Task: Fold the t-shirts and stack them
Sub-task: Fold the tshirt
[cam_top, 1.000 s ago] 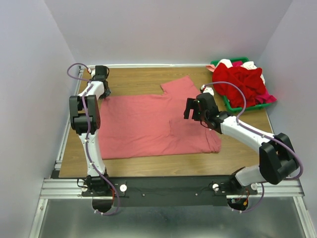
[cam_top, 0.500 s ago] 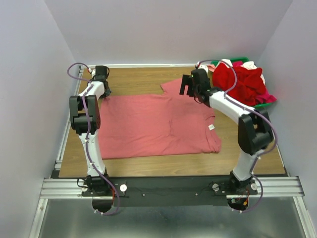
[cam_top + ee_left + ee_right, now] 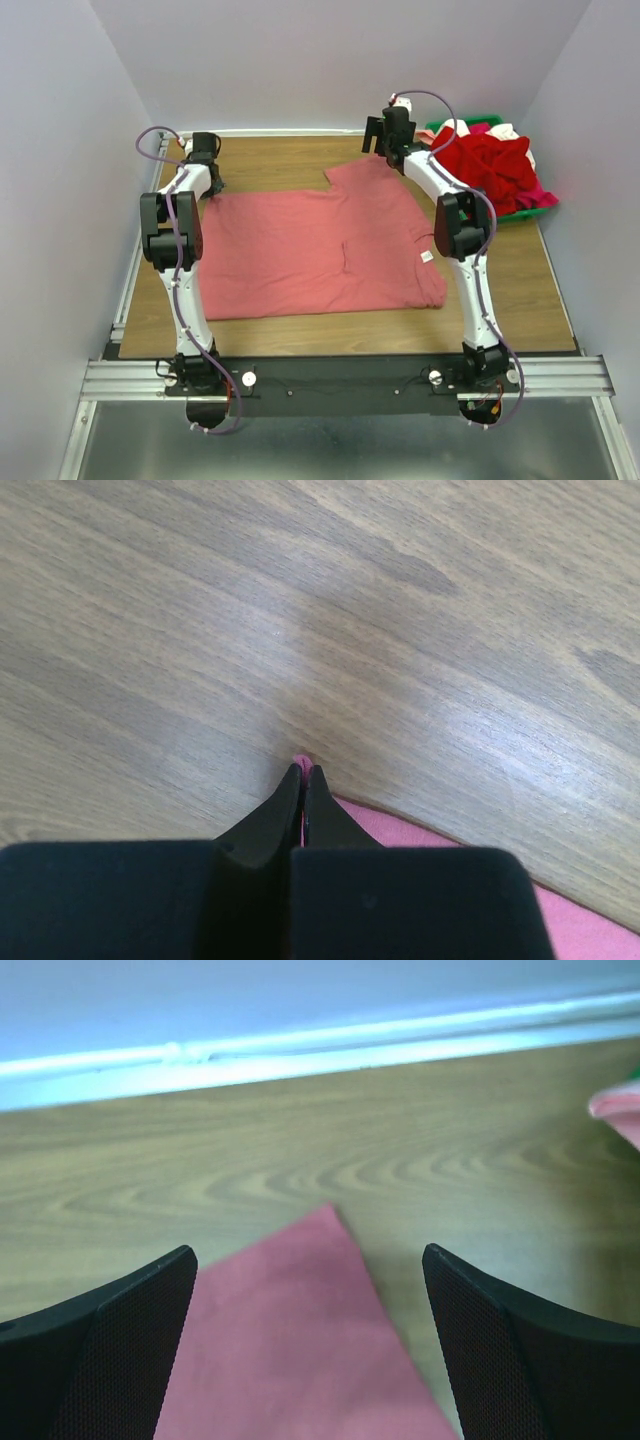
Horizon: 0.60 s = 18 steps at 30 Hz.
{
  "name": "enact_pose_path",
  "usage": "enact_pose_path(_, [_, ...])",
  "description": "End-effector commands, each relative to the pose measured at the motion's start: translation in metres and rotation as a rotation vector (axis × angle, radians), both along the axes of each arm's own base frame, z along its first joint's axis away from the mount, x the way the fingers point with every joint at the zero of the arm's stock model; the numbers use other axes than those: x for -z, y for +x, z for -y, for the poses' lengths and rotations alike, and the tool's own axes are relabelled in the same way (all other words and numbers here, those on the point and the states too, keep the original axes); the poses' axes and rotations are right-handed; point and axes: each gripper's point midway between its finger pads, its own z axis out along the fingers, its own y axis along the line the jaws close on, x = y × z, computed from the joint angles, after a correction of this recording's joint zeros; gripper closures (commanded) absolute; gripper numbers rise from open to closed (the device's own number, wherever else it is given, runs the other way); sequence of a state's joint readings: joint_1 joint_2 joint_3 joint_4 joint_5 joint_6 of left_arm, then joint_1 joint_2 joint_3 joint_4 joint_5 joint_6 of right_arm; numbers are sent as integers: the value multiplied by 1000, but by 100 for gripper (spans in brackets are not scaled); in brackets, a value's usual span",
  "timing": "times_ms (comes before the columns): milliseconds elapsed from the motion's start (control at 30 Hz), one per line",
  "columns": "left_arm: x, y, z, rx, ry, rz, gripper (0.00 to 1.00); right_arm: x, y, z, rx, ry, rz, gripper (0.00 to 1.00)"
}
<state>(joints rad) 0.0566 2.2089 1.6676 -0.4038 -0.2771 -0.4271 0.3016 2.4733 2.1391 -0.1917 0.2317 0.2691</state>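
Across the frame's middle we saw one salmon-pink t-shirt (image 3: 310,255) lying flat, its one small white label (image 3: 425,257) unreadable, the left gripper (image 3: 303,772) pinching its upper-left corner, the right gripper (image 3: 305,1255) spread wide over its sleeve tip.

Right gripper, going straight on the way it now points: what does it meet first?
Probably the sleeve corner of the salmon-pink t-shirt, which lies between the open fingers of the right gripper. If its line runs shallower, the bare table just beyond; depth is unclear.
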Motion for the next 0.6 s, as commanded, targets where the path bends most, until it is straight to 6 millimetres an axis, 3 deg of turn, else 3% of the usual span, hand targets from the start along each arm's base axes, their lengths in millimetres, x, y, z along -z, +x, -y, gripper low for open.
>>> enact_pose_path(0, [24, -18, 2, 1, 7, -85, 100, 12, 24, 0, -31, 74, 1, 0])
enact_pose_path(267, [24, -17, 1, -2, 11, -86, 100, 53, 32, -15, -93, 118, -36, 0])
enact_pose_path(500, [25, -17, 1, -2, 11, -87, 100, 64, 26, -30, -160, 175, -69, 1])
enact_pose_path(567, [25, -17, 1, -1, 10, -87, 100, 65, 22, -36, -190, 199, -83, 6])
